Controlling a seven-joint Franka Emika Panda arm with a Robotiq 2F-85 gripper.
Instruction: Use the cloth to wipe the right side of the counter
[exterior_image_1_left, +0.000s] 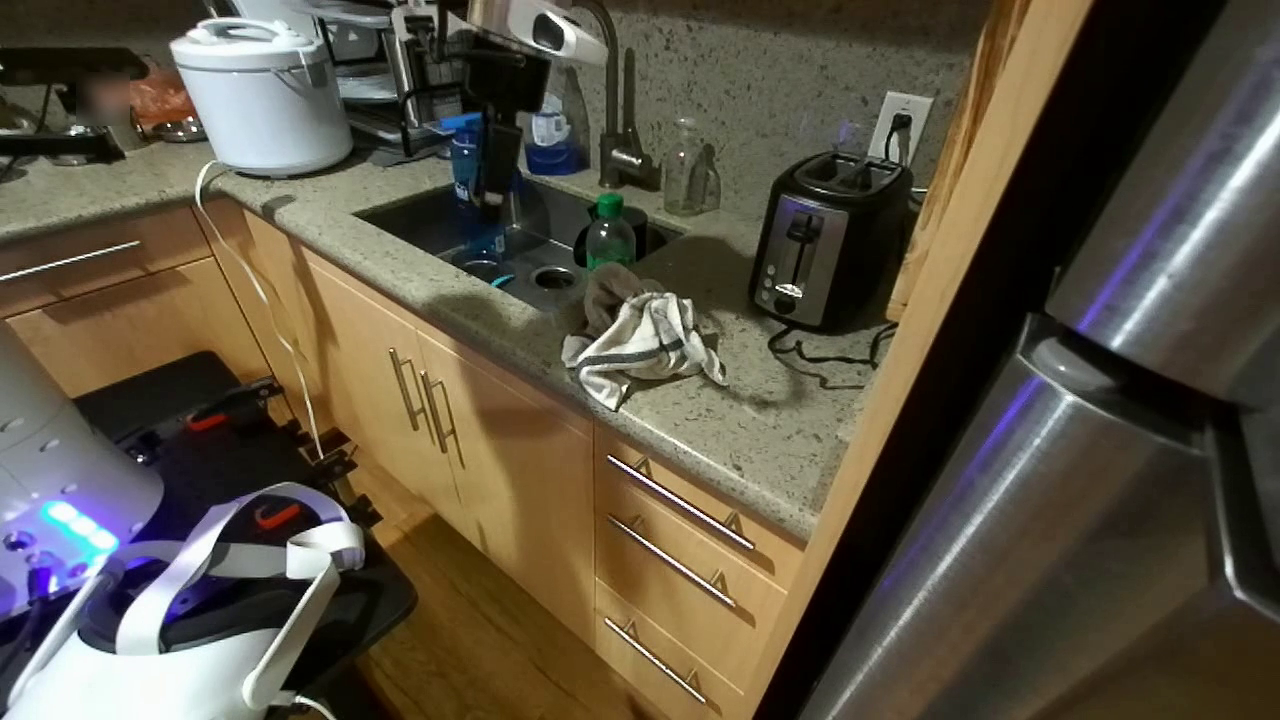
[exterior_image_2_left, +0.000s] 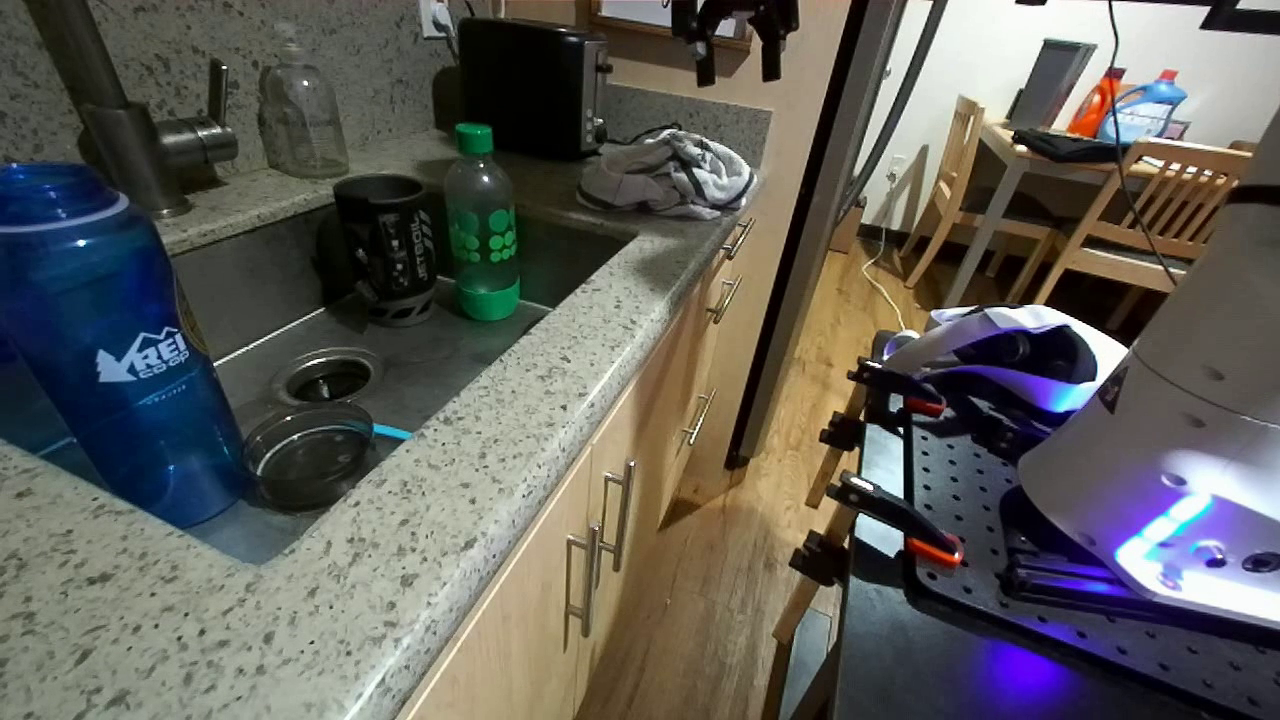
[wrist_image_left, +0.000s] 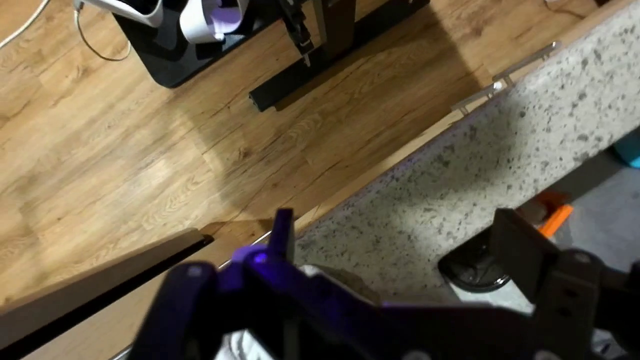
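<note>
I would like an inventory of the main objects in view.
cloth: one heap, white and grey, on counter
toaster: one, black and silver, on counter
lidded cooker: one, white, on counter
sink: one, grey, in counter
faucet: one, grey, behind sink
clear bottle: one, colourless, behind sink
green-capped bottle: one, clear, in sink
cup: one, black, in sink
tall bottle: one, blue, in sink
refrigerator: one, silver, beside counter
headset: one, white, on stand
robot arm: one, white, on stand
gripper: one, black, open, in midair
</note>
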